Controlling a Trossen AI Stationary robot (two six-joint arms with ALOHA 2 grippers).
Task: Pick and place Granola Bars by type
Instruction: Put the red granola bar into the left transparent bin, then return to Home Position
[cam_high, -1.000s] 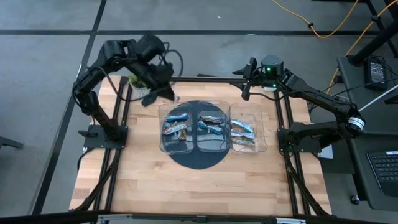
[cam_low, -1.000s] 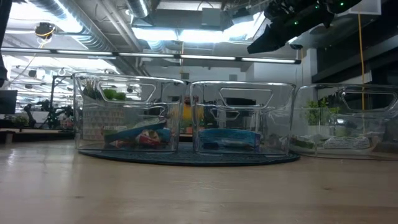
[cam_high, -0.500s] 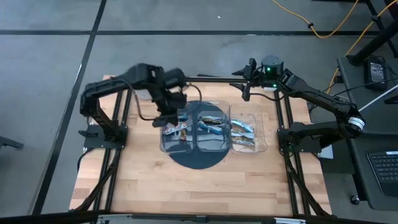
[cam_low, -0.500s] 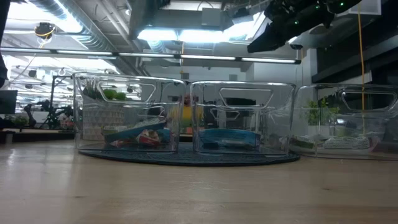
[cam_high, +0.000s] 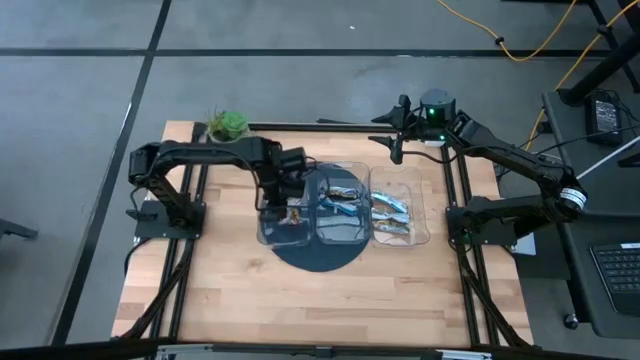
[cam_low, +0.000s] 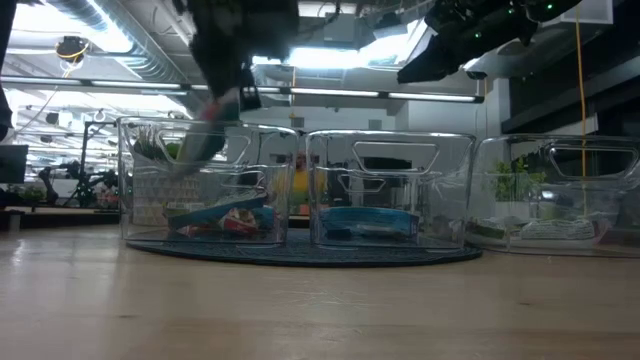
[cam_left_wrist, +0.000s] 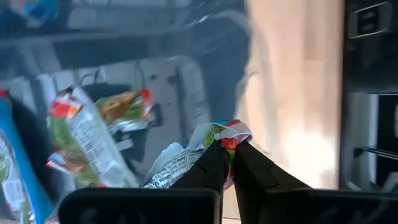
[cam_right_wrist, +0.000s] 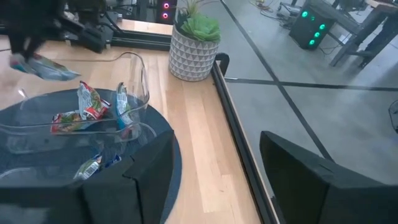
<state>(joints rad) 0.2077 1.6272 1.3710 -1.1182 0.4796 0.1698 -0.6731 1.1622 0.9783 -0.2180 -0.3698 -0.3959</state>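
My left gripper (cam_high: 272, 198) hangs over the left clear tray (cam_high: 268, 232), shut on a silver-green granola bar (cam_left_wrist: 177, 163). The low view shows it blurred (cam_low: 215, 105) above that tray's rim. Several more bars lie in the left tray (cam_left_wrist: 81, 146), the middle tray (cam_high: 340, 198) and the right tray (cam_high: 392, 208). The three trays stand side by side, the left and middle ones on a dark round mat (cam_high: 320, 255), the right one beside it. My right gripper (cam_high: 394, 140) waits, open, high above the table's far edge, right of the middle (cam_right_wrist: 214, 180). My left gripper pinches the bar's crimped end with the red mark (cam_left_wrist: 227, 132) between its two fingers (cam_left_wrist: 211, 165). The right wrist view shows the bar (cam_right_wrist: 46, 67) slanting below the gripper, lifted clear above the tray.
A potted green plant (cam_high: 228, 124) stands at the table's far left corner. Bare wood lies between the mat and the near edge (cam_high: 320, 300).
My left arm has swung from the far left corner by the plant toward the table's middle and come down over the left tray. The plant that it covered now shows.
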